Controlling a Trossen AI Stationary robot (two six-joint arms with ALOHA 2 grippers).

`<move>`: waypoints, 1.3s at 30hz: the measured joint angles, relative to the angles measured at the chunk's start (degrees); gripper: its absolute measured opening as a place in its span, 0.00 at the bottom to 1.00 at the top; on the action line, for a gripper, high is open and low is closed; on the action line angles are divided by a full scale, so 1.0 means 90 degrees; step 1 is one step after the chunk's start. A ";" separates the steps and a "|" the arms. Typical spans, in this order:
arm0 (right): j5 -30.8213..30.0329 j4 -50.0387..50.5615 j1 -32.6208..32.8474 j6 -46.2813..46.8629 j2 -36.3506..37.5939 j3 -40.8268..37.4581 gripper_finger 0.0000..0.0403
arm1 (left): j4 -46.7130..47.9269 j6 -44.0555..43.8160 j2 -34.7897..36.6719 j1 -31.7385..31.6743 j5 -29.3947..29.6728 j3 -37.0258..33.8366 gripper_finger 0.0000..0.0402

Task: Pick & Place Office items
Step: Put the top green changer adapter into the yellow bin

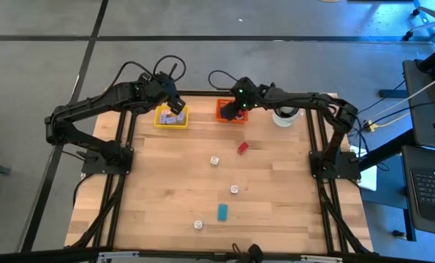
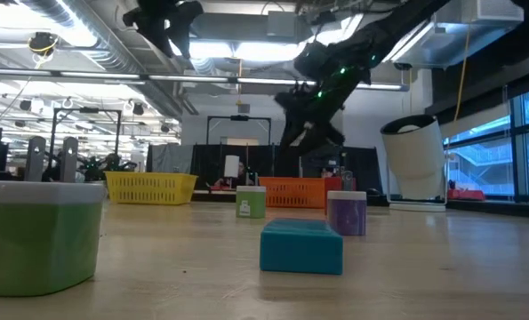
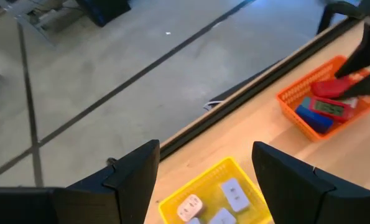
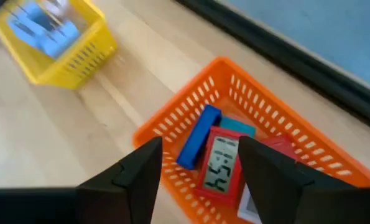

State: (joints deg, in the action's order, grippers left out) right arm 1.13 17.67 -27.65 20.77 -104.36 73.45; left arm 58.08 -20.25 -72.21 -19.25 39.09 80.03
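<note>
The office items are small pieces. Several white and pale ones lie in the yellow tray (image 1: 170, 117), under my open left gripper (image 3: 206, 155), which hovers above it. The orange tray (image 4: 191, 118) holds a blue piece (image 4: 197, 138), a red piece with a display (image 4: 221, 163) and a teal one (image 4: 239, 127). My right gripper (image 4: 200, 146) hangs open just above them and touches none. On the tabletop lie a red piece (image 1: 243, 147), three whitish cubes (image 1: 214, 160), (image 1: 234, 189), (image 1: 199, 224), and a teal block (image 1: 222, 212).
A white round container (image 1: 285, 115) stands right of the orange tray at the table's far edge. Both trays sit close together along that far edge. In the low view the teal block (image 2: 301, 246) and a lilac cube (image 2: 346, 213) lie near the camera.
</note>
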 joint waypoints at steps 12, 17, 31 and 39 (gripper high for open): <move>0.0660 0.1597 0.0584 0.0642 0.1225 0.0005 0.54 | 0.0002 0.0711 -0.0193 0.0110 -0.1587 -0.0002 0.63; 0.0651 0.2180 0.1007 0.0642 0.1390 0.0005 0.54 | 0.0000 0.1090 -0.0661 0.0417 -0.2285 -0.0002 0.63; -0.0274 0.4290 0.1530 0.0196 0.1433 0.0005 0.54 | -0.0093 0.3004 -0.2747 0.1405 -0.3094 -0.0002 0.63; -0.0984 0.5114 0.1540 -0.0063 0.1433 0.0002 0.54 | -0.0936 0.2933 -0.3456 0.2201 -0.3355 -0.0007 0.63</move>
State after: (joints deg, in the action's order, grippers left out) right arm -7.72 63.70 -13.79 20.20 -91.46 73.47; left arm 49.66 6.15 -103.31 0.57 8.90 79.96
